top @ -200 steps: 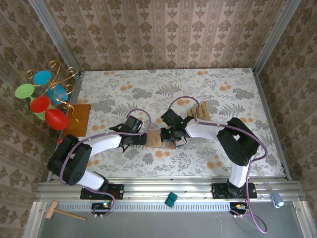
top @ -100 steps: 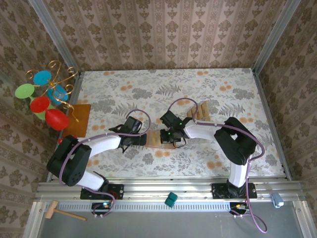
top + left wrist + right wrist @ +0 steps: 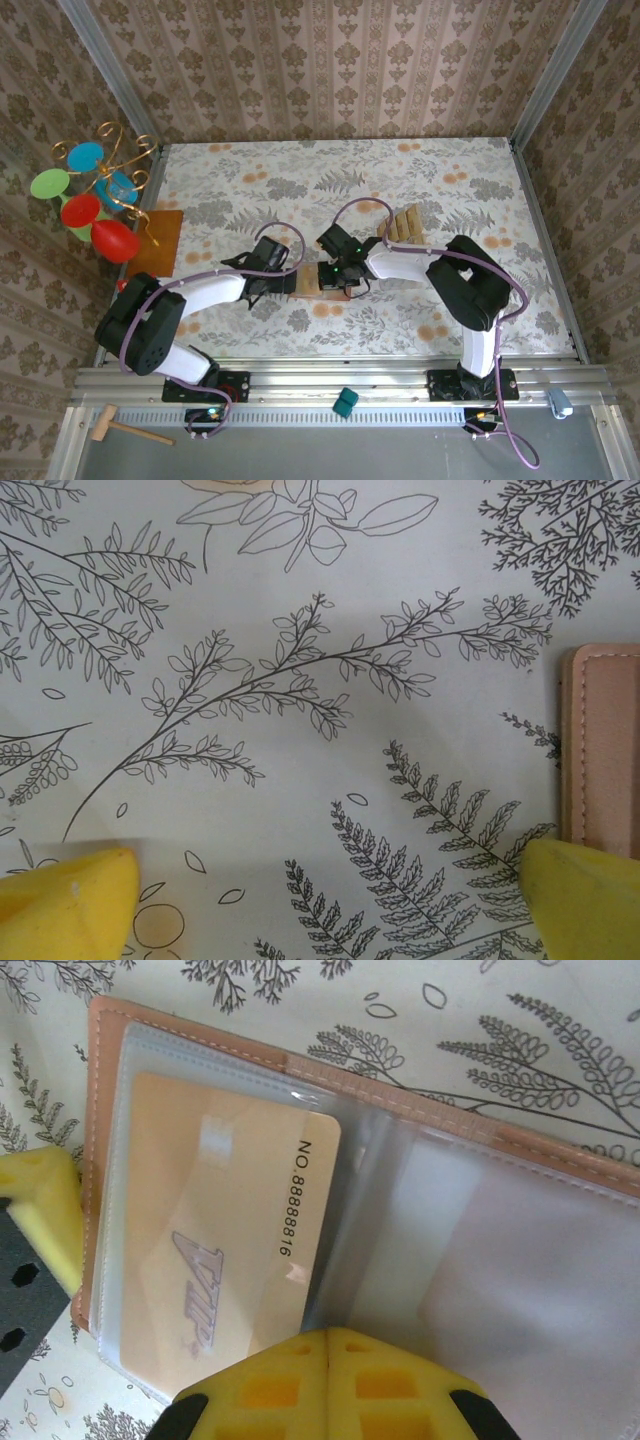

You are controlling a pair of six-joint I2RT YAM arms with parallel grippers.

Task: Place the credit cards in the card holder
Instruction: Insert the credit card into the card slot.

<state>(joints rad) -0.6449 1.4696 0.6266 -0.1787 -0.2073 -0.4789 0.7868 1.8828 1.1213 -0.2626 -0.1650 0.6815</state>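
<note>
Over the card holder (image 3: 420,1106), the right tool (image 3: 327,1348) is pressed together; beside it the left tool (image 3: 326,898) is spread.

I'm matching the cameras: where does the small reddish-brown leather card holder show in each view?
Top external: reddish-brown leather card holder, picture centre.
Left wrist: card holder, its stitched edge at the right border.
Right wrist: card holder open across the middle, tan-gold card sleeved.
Shared landmark: fern-print table cover.

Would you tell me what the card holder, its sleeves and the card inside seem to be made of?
Card holder: probably leather or imitation, matte tan, with a stitched edge.
Sleeves: clear glossy plastic film, showing glare and welded seams.
Card: likely stiff plastic, gold sheen, printed number.
</note>
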